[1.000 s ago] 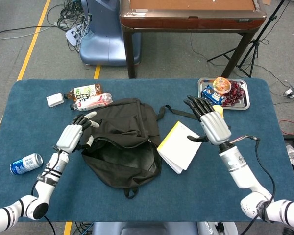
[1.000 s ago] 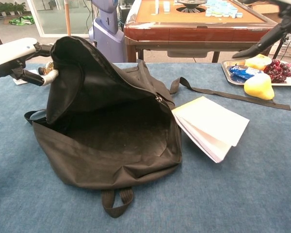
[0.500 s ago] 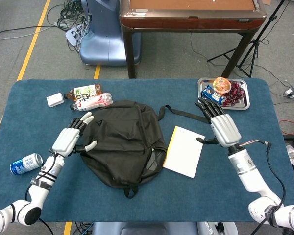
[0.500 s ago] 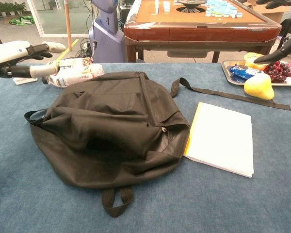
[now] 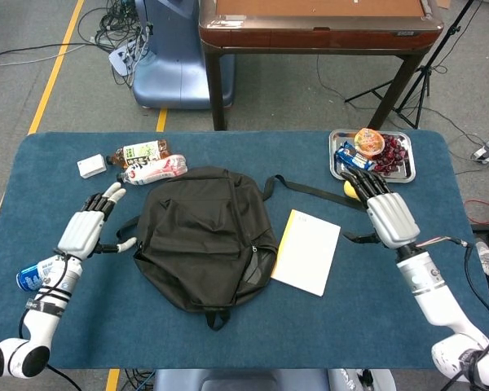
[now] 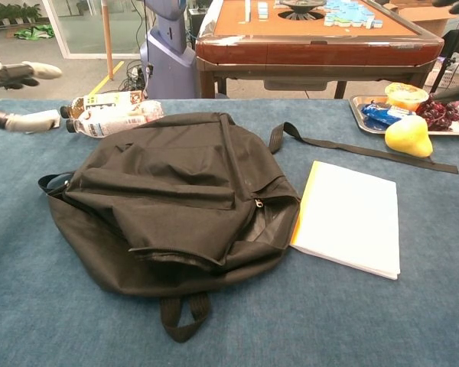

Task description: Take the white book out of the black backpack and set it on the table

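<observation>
Head view gives me the whole layout, so I'll start with the biggest item: the blue counter [image 5: 228, 342], with the black backpack [image 5: 204, 244] slumped flat near its middle. Its zip mouth gapes a little on the side facing the white book [image 5: 306, 252]. The book lies closed and flat on the counter just beside the backpack's right flank, apart from it in this view, though in the chest view its yellow spine edge sits right against the fabric. I judge the task essentially finished.

What could go wrong from here is mostly my own doing. My right hand [image 5: 386, 213] hovers beside the book's far edge with fingers spread and nothing in it; if I pull that arm back low, I could catch the corner and shove the book toward the counter edge. The loose backpack strap [image 5: 310, 191] runs between that hand and the book, and a finger could snag it and drag the bag into the book. The fruit tray [image 5: 372, 154] and the yellow pear [image 6: 408, 135] sit just behind the hand, so a careless lift could knock them.

My left hand [image 5: 85, 228] is open too, fingers apart, holding nothing, just to the left of the bag. The blue can [image 5: 37, 273] lies near that wrist, and a sweep could roll it.

The book looks clean, square, covers shut, pages undisturbed.
</observation>
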